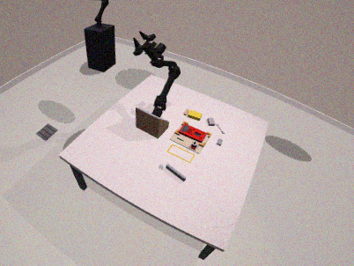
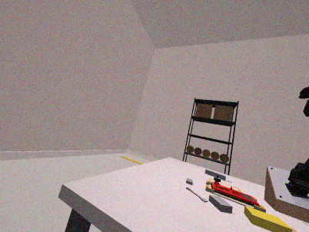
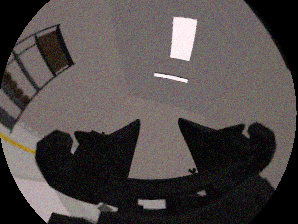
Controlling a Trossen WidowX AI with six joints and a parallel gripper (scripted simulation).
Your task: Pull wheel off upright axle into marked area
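My gripper [image 1: 137,35] [image 3: 159,121] is raised high above the back of the table, far from the board, and points away from it. Its fingers stand apart with nothing between them. The wheel seems to be the small dark and red piece [image 1: 194,144] [image 2: 217,179] at the front right of the beige board [image 1: 187,144]; it is too small to make out the axle. A red part [image 1: 192,132] [image 2: 234,193] lies on the same board. The marked area [image 1: 179,158] is a yellow outline on the table in front of the board, with nothing inside it.
A brown box-like panel [image 1: 151,123] [image 2: 274,192] stands beside the arm's base. A yellow block [image 1: 195,114] [image 2: 265,219], a grey block [image 1: 210,121] [image 2: 220,203] and a small grey cube [image 1: 219,142] [image 2: 189,180] lie around the board. A dark bar [image 1: 175,172] lies in front of the outline.
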